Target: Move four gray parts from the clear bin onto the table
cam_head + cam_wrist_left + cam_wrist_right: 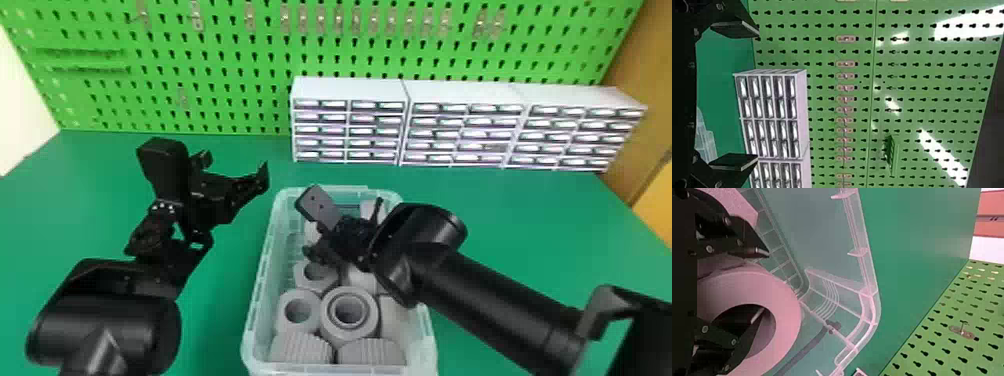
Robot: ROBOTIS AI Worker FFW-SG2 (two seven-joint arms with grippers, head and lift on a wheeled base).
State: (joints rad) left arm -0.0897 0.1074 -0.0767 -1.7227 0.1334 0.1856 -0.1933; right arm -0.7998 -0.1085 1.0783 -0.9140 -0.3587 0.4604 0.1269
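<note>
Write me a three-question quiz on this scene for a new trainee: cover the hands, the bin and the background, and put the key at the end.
1. Multiple choice. Relative to the clear bin, where is the right hand?
A) Left of it
B) Down inside it
C) Beyond its far end

2. True or false. The fingers of the left hand stand apart, with no part between them.

3. Fill in the blank. The drawer cabinets stand in front of a ____ pegboard.

Key: 1 B; 2 true; 3 green
</note>
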